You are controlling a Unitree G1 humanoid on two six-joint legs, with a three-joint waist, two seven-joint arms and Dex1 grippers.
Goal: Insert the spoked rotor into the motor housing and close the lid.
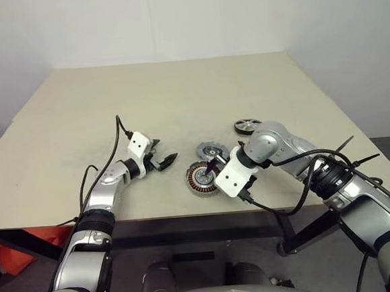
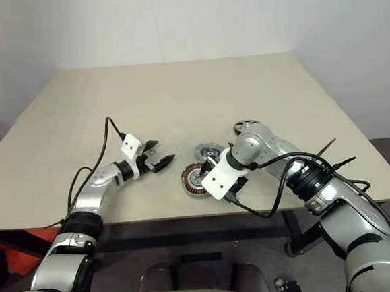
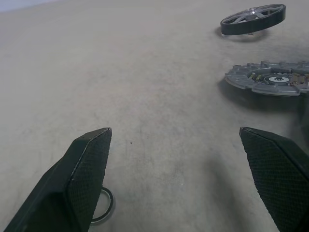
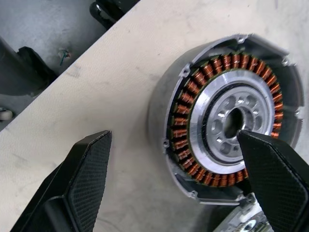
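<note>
The motor housing (image 1: 199, 179), a silver casing with copper windings around a grey hub, lies near the table's front edge. My right gripper (image 1: 212, 166) points steeply down over it, open. In the right wrist view one finger (image 4: 273, 179) hangs above the hub side of the housing (image 4: 231, 116) and the other finger (image 4: 82, 183) above bare table. Just behind the housing lies the notched grey lid (image 1: 209, 151), and farther right the dark-rimmed spoked rotor (image 1: 247, 125). My left gripper (image 1: 162, 161) hovers open and empty to the left of the lid (image 3: 268, 79), facing it and the rotor (image 3: 253, 19).
The beige table (image 1: 177, 93) stretches wide behind the parts. Its front edge (image 4: 63, 72) runs close by the housing, with floor beyond. A small black ring (image 3: 104, 212) lies on the table under one left finger (image 3: 89, 169).
</note>
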